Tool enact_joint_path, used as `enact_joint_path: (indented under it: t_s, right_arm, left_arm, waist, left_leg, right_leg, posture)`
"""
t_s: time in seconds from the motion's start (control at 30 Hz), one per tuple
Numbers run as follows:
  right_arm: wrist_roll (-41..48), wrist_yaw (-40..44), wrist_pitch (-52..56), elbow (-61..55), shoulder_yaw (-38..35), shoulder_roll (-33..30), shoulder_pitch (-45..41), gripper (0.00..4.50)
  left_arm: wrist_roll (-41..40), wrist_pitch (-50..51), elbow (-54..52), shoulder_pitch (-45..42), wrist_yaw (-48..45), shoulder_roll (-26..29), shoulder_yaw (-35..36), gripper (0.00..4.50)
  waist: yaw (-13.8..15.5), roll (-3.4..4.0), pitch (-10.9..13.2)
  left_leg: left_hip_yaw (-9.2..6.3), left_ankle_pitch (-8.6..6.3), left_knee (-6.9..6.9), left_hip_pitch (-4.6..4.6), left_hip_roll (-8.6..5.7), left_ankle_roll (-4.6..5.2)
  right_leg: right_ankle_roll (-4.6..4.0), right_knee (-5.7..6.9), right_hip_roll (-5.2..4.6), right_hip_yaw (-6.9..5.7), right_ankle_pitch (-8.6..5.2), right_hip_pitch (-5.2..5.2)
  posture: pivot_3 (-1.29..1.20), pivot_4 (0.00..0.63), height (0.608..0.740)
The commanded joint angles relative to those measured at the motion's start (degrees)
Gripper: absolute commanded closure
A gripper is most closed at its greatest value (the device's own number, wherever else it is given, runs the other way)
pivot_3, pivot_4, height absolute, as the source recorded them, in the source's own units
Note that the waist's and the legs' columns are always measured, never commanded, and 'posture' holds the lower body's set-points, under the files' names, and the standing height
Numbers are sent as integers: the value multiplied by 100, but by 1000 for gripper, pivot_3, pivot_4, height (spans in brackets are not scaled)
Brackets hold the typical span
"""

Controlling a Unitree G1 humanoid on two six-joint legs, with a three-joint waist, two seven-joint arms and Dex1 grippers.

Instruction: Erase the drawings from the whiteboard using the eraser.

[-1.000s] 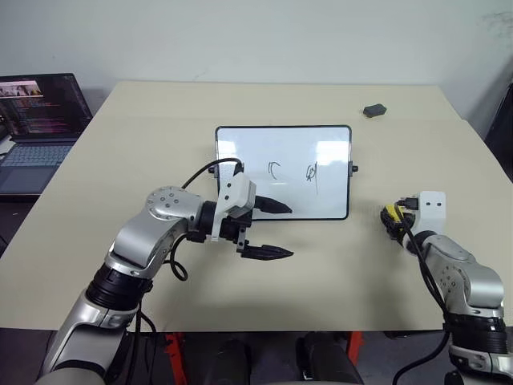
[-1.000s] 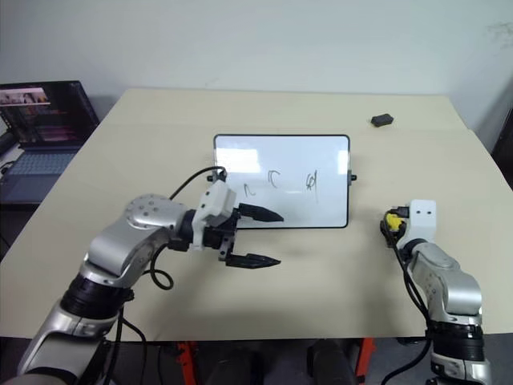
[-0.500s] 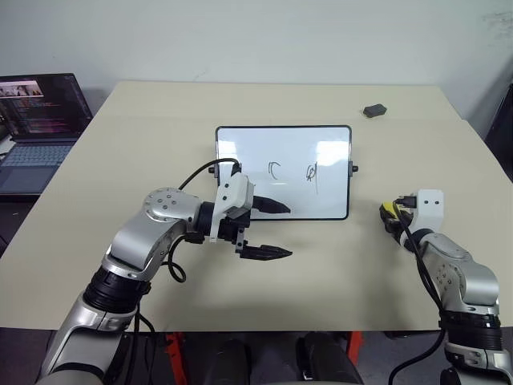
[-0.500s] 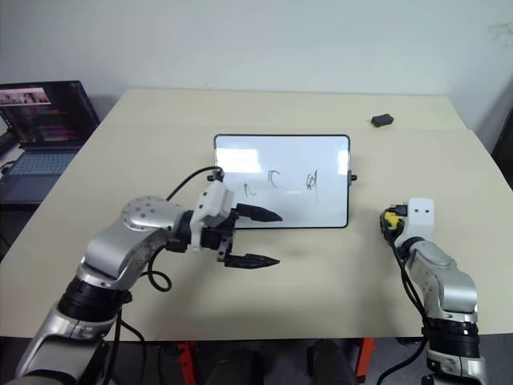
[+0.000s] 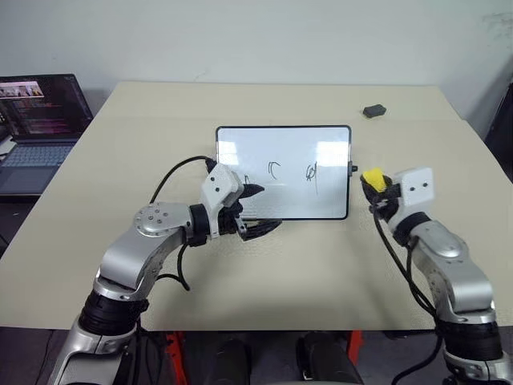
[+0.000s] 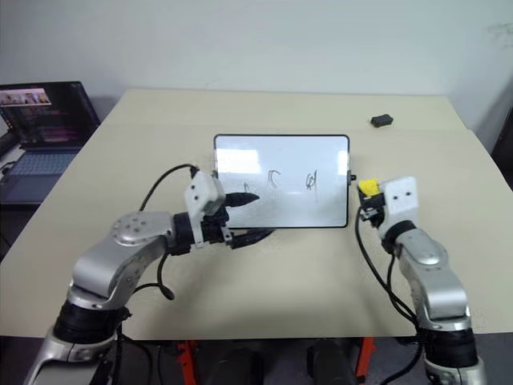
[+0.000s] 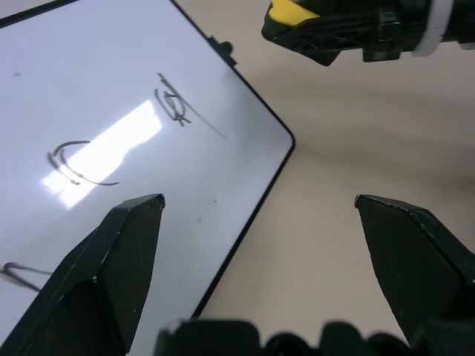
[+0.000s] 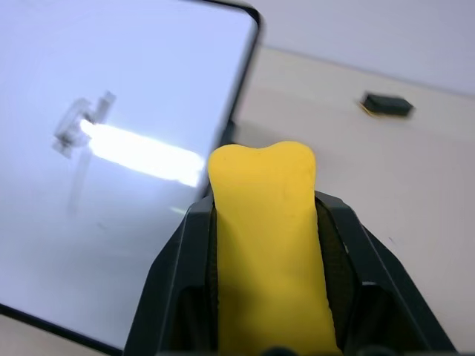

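The eraser [image 5: 372,177] is pinched between the fingers of the right hand [image 6: 367,192] and held above the surface [image 5: 321,265], just beside the right edge of the whiteboard [image 5: 284,171]. The board stands upright mid-surface, and the drawings [image 5: 275,170] are all still on it, so no wiping is judged to have begun; the step in hand is carrying the eraser to the board. Next, the eraser would have to be pressed flat onto the nearest scribble [image 5: 312,172] and swept leftward. The left hand [image 5: 258,210] is spread open in front of the board's lower left corner, perhaps to steady it. Since a second ago, the right hand has been raised from the surface and brought toward the board, and the left hand has been moved a little to the left.
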Motion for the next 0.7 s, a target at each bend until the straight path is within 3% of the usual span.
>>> enact_joint_path:
  t_s: [0.03,0.37,0.7]
  right_arm:
    - [-222,-37,-419,206,235,226,-531,3141]
    - [-849,-138,-2163,3107,497,900,-2333,3146]
    - [-1219,-125,-3663,5507,598,1111,-2363,3146]
  left_arm:
    - [-18,125,-271,-104,224,4,198,0]
    - [-41,526,-433,-28,582,232,401,0]
    - [-181,709,-609,8,533,382,506,0]
  waist:
    - [1,0,0]
    - [13,0,0]
    - [-1,-7,-5]
  left_leg:
    - [0,0,0,2,1,0]
    - [0,0,-3,-1,-3,0]
    - [5,0,1,12,-3,0]
  right_leg:
    - [-1,1,0,-1,0,0]
    - [-4,-4,-6,-4,2,-2]
    - [-5,3,-8,0,2,8]
  posture:
    - [0,150,740]
    - [0,150,740]
    - [0,150,740]
